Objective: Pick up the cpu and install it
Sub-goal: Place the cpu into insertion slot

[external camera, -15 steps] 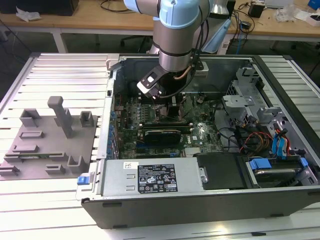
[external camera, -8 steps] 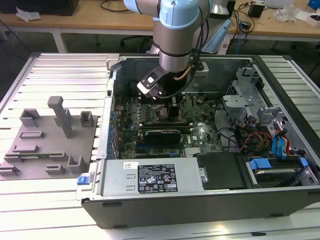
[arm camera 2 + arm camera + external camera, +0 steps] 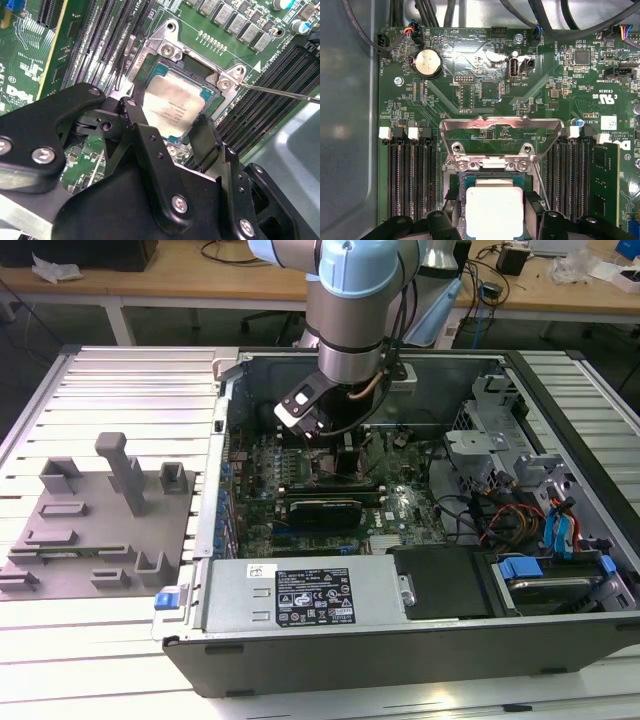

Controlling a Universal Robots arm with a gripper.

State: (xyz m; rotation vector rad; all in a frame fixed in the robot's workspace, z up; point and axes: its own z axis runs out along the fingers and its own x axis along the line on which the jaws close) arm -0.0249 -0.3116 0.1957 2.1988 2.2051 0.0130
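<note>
Arm (image 3: 355,320) is reaching down into the open computer case (image 3: 400,660), over the middle of the motherboard (image 3: 470,65). The grey fixture plate (image 3: 90,530) sits on the table at the exterior view's left, well apart from the case.

Gripper (image 3: 166,116) is closed down to the width of the cpu (image 3: 172,105). In both wrist views we see its black fingers (image 3: 137,125) pressed against two opposite edges of the chip, nothing else in the grip.

The cpu is in the socket (image 3: 197,65) opening, silver top facing up, green rim showing along one edge. We can't tell whether it is fully seated or just above the contacts.

Load plate (image 3: 497,121) is swung up and open next to the socket. The thin metal lever rod (image 3: 280,92) sticks out beside it, clear of the chip. Memory slots (image 3: 407,180) run along both sides of the socket; the ones nearest it look unpopulated.
</note>
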